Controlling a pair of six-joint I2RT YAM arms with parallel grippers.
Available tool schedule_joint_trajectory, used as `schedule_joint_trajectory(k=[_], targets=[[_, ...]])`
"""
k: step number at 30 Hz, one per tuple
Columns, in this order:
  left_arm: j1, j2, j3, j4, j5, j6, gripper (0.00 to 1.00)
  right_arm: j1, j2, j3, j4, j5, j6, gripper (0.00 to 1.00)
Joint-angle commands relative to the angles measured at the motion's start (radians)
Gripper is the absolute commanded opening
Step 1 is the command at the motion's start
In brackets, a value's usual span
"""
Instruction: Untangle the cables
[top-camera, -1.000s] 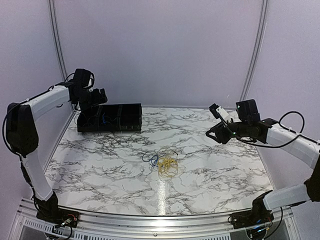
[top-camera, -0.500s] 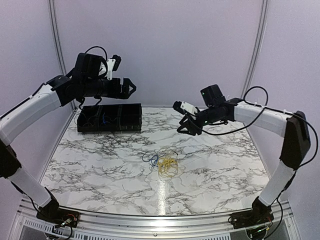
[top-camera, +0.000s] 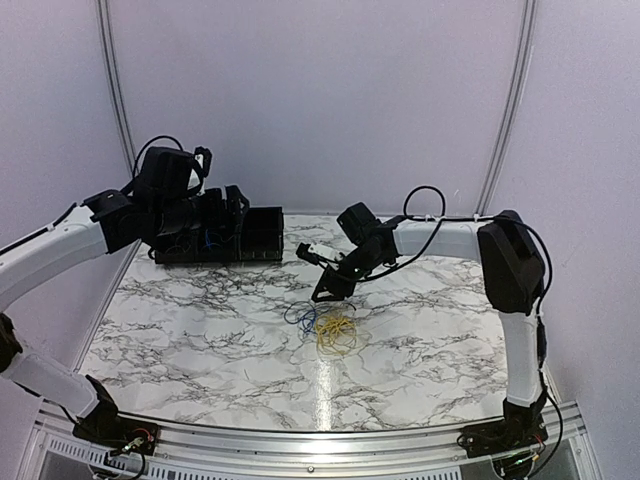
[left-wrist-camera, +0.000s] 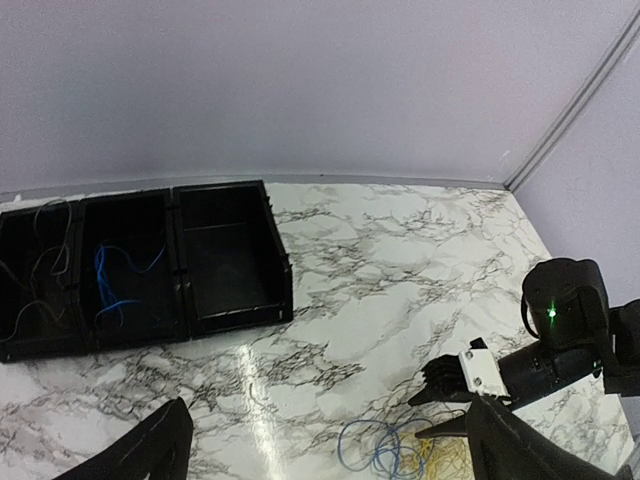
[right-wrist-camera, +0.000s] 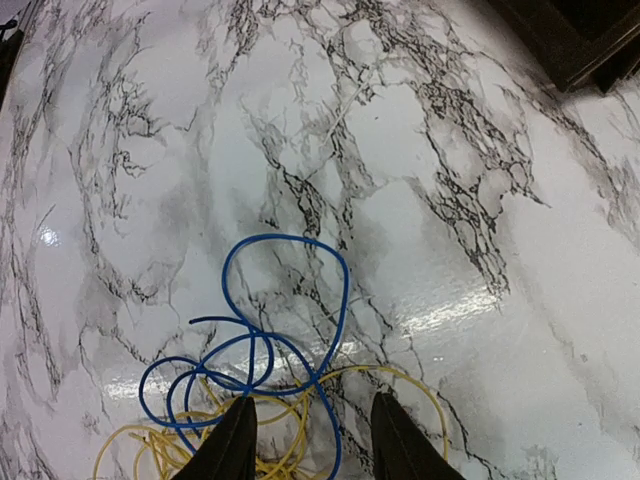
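Assessing step in hand as strand selection, no cable yet seized. Found right gripper (right-wrist-camera: 312, 447) poised just above the tangle of cables (top-camera: 333, 329) at the middle of the marble table (top-camera: 450, 345), jaws parted and empty. Noted blue cable (top-camera: 298, 318) looped through yellow cable (top-camera: 338, 333), both lying flat. Found left gripper (left-wrist-camera: 325, 435) spread wide, holding nothing, raised near the black compartment tray (left-wrist-camera: 283, 270) at far left. Observed a sorted blue wire (left-wrist-camera: 115, 275) inside one compartment, beside an empty one. Next move, as judged: lower onto an outlying blue loop clear of the yellow, close on that strand alone, lift slowly.
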Motion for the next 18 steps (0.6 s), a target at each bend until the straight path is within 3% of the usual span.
schedule_joint_trajectory(k=[1, 3, 7, 11, 15, 18], targets=[[-0.011, -0.121, -0.062, -0.114, -0.425, -0.247, 0.99, 0.009, 0.067, 0.1, 0.014, -0.022, 0.093, 0.4], [0.004, -0.079, -0.019, -0.342, -0.606, -0.419, 0.99, 0.012, 0.097, 0.121, 0.02, -0.022, 0.101, 0.39], [0.013, -0.002, 0.034, -0.521, -0.712, -0.416, 0.99, 0.023, 0.15, 0.143, 0.018, -0.021, 0.097, 0.37], [0.036, -0.057, -0.054, -0.474, -0.801, -0.476, 0.99, 0.034, 0.179, 0.154, 0.017, -0.013, 0.086, 0.37], [0.081, -0.16, -0.17, -0.236, -0.667, -0.318, 0.99, 0.041, 0.197, 0.164, 0.028, -0.001, 0.092, 0.32], [0.082, -0.184, -0.208, -0.101, -0.535, -0.176, 0.94, 0.044, 0.208, 0.19, 0.039, -0.001, 0.104, 0.06]])
